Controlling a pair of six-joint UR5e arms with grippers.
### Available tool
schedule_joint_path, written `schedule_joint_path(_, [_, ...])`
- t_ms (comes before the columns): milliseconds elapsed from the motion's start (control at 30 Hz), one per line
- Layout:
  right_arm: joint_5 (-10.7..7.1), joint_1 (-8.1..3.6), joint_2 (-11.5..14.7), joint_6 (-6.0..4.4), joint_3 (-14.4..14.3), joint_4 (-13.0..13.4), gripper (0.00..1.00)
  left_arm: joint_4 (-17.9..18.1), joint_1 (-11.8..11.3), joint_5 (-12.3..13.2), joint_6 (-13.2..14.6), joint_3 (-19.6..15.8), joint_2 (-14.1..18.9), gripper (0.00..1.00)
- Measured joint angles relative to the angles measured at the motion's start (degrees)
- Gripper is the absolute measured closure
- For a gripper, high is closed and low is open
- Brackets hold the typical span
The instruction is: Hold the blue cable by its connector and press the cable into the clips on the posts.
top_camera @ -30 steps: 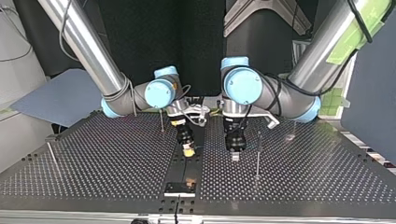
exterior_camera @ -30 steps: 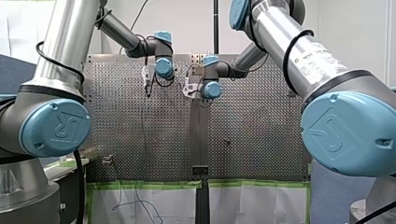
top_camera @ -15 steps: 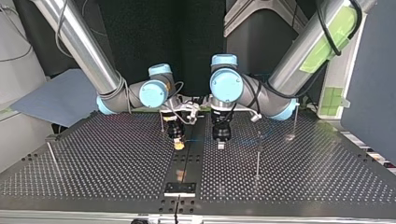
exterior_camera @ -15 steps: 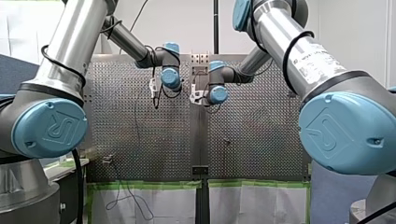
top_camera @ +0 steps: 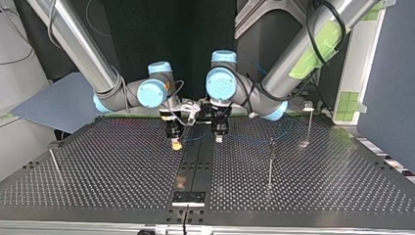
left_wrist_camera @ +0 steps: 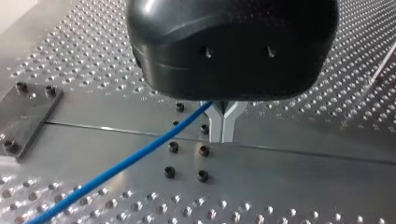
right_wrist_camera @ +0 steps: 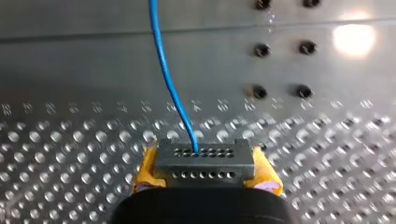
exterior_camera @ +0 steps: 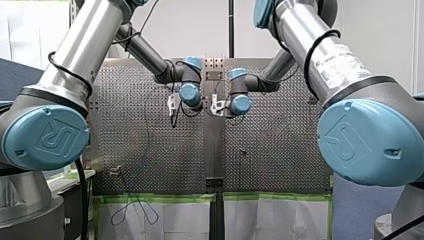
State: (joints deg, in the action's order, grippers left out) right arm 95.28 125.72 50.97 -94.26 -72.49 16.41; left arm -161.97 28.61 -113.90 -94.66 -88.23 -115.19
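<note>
1. Tabletop of perforated grey metal lies under both grippers, which hang side by side over its smooth central strip with black bolt heads.
2. Thin upright metal posts stand well apart from the grippers. One is off to the outer side of my left gripper, a second is further out on that side, and a third is far out beyond my right gripper. The clips on them are too small to make out, and the top view shows the cable's far end running to the further post on my left gripper's outer side.
3. My left gripper, black-bodied, has its metal fingers drawn together on the thin blue cable, which runs out sideways from between them.
4. My right gripper has its yellow pads closed on a grey rectangular connector with rows of small holes, one pad on each end of it.
5. The blue cable leaves the connector's face and runs straight ahead of the right gripper. In the top view a short span of it hangs between the two grippers.
6. By my reading, the grasp on the connector is done and a second hold on the cable is in place. Pressing it into the clips has not begun, so carrying it out to the posts and seating it in every clip are left to do.
</note>
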Motion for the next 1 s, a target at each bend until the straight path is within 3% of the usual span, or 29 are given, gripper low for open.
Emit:
schedule_joint_path(400, [1.57, -0.52, 3.89, 0.64, -6.51, 3.33, 1.0, 0.96, 3.05, -0.51, -0.11, -0.32, -3.47, 1.0])
schedule_joint_path(667, [3.52, -1.03, 4.42, 1.06, -10.75, 6.15, 1.0, 3.26, 5.2, -2.27, -1.21, -0.34, -4.92, 1.0])
schedule_joint_path(1000, [4.46, -2.9, 4.45, 1.35, -16.05, 11.25, 1.0, 6.38, 7.36, -3.44, -1.52, -0.35, -9.78, 1.0])
